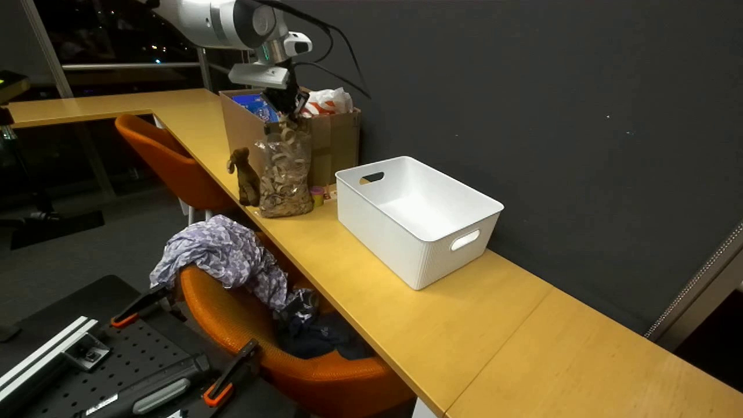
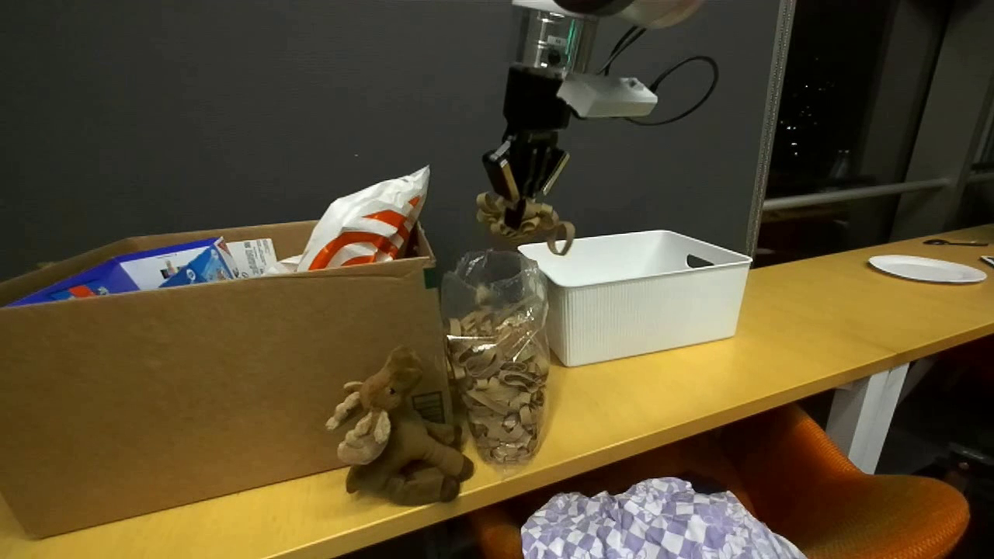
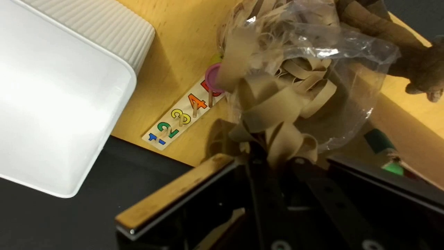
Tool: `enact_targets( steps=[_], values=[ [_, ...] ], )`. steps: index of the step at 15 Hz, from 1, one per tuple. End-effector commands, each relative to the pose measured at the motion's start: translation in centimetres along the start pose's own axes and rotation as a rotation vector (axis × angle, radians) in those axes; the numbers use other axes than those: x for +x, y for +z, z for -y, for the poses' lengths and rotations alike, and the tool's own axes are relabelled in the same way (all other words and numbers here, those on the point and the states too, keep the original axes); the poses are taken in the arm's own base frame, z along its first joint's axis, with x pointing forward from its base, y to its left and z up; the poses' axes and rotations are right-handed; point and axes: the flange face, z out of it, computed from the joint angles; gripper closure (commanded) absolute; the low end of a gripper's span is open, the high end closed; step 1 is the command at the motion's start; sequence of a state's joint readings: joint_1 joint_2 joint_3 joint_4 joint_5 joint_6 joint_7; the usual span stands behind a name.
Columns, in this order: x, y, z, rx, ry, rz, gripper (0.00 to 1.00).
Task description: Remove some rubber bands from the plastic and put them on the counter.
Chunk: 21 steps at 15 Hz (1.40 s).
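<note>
My gripper [image 2: 516, 216] is shut on a bunch of tan rubber bands [image 2: 540, 220]. It holds them above the open top of the clear plastic bag [image 2: 497, 388] in an exterior view. The bag stands upright on the yellow wooden counter [image 2: 637, 396] and holds many more rubber bands. In an exterior view the bag [image 1: 284, 180] stands below the gripper [image 1: 289, 114]. In the wrist view the held rubber bands [image 3: 274, 109] hang at the fingertips [image 3: 272, 160], with the bag's opening [image 3: 350, 114] beyond. The exact grip point is dark.
A white bin [image 2: 652, 310] stands beside the bag. A cardboard box [image 2: 233, 388] with packages is on its other side. A brown plush animal [image 2: 411, 442] sits close by. A number strip [image 3: 184, 114] and a pink-lidded tub [image 3: 212, 77] lie between bag and bin.
</note>
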<state>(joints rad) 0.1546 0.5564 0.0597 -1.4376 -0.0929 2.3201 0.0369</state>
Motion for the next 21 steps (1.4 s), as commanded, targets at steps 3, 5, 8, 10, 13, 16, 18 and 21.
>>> enact_targets(
  steps=[3,5,8,10,13,16,18,21],
  values=[
    [-3.8,-3.7,-4.6,-0.051,0.131,0.004,0.98],
    [-4.9,-3.1,-6.8,-0.058,0.176,0.029,0.98],
    [-6.7,-0.3,-9.9,-0.061,0.222,0.068,0.98],
    [-7.6,2.6,-11.2,-0.048,0.247,0.092,0.98],
    [-9.1,7.5,-11.3,-0.021,0.274,0.145,0.98],
    [-11.0,11.7,-9.9,-0.014,0.282,0.198,0.98],
    [-11.5,13.8,-9.3,-0.012,0.270,0.197,0.98],
    [-11.7,16.5,-9.0,-0.007,0.244,0.188,0.98]
  ],
)
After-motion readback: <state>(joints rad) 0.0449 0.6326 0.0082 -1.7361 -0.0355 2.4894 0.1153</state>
